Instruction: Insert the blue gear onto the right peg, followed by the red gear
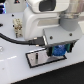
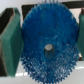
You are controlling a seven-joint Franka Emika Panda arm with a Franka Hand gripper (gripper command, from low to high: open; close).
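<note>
My gripper point(image 1: 59, 52) is shut on the blue gear point(image 1: 60, 49) and holds it just above the pale black-edged plate point(image 1: 35, 61), over the end towards the exterior view's right. In the wrist view the blue gear point(image 2: 47, 47) fills the frame, flat side to the camera, clamped at its rim between my two teal fingers point(image 2: 11, 45). Its centre hole looks pale. The right peg is hidden behind the gear and gripper. A small dark pin point(image 1: 38, 56) stands on the plate beside the gripper. The red gear is out of view.
The arm's white body point(image 1: 47, 20) fills the upper half of the exterior view, with a black cable point(image 1: 17, 37) looping off to that view's left. A small pale fixture point(image 1: 17, 25) stands at the back left. The plate lies on a white table point(image 1: 15, 70).
</note>
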